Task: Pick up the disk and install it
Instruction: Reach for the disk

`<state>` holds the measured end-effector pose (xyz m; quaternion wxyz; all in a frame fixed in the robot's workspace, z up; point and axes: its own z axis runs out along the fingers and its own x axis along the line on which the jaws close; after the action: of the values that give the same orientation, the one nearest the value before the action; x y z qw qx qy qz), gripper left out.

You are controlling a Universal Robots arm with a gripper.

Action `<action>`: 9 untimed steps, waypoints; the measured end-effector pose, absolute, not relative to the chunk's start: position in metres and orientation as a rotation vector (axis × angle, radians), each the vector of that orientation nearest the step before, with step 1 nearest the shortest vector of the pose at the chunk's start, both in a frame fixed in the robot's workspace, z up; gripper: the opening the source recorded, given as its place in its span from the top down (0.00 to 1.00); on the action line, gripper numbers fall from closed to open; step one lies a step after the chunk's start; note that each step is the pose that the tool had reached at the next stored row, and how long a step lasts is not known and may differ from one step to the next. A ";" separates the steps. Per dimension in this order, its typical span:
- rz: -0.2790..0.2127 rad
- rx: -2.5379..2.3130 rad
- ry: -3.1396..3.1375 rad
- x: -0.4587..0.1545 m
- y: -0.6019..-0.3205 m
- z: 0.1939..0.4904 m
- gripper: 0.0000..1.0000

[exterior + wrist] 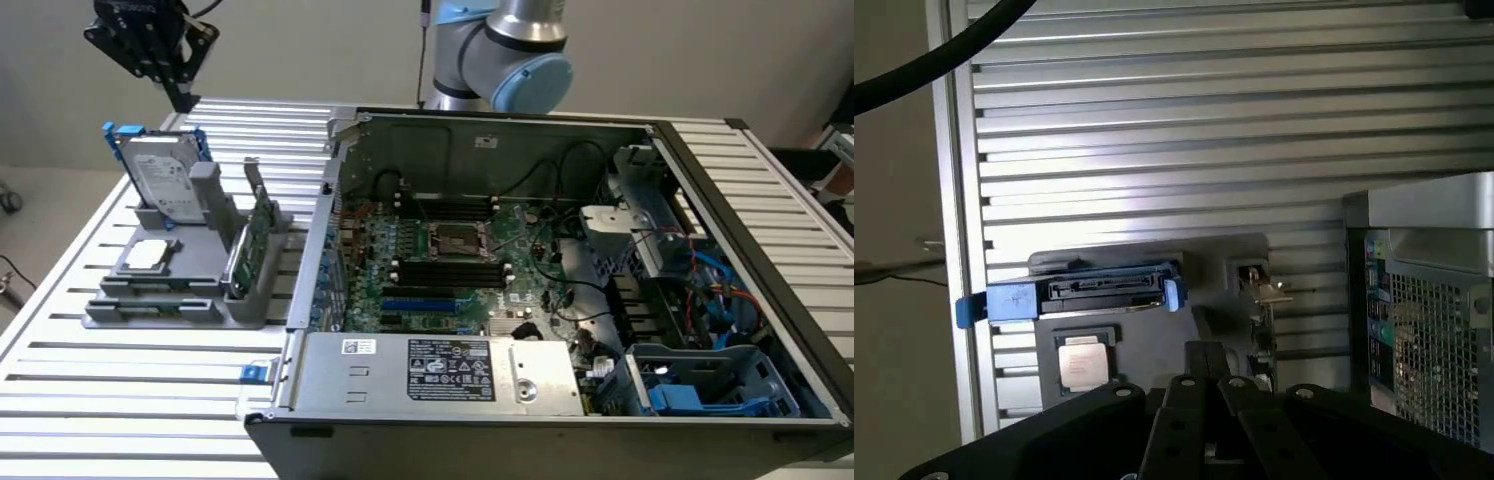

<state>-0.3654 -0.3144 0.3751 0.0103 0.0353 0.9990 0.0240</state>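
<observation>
Disk (162,176) stands on end in the grey fixture (158,300), in the slot farthest from the exterior camera. Blue carrier frame and connector edge face up, so I'd call the long axis roughly vertical. CPU chip (150,255) lies flat in the fixture's middle; green card (248,250) stands on the fixture's chassis side. Fixture sits on the table (107,400), just beside the open PC chassis (494,120). End effector (178,98) hangs above the fixture's disk end, clear of it, fingers closed on nothing. Disk lies below it, slightly off-centre by my read.

place: robotics lab | evidence: slotted aluminium table (134,400), open computer case (481,150), robot arm (514,50)
</observation>
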 end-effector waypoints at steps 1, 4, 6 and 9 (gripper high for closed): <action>0.075 0.110 3.118 -0.370 -0.314 0.375 0.89; 0.075 0.111 3.119 -0.384 -0.312 0.374 0.89; 0.075 0.111 3.121 -0.393 -0.312 0.373 0.89; 0.074 0.111 3.126 -0.406 -0.312 0.372 0.89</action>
<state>-0.4063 -0.3115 0.3716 0.0063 0.0355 0.9991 0.0238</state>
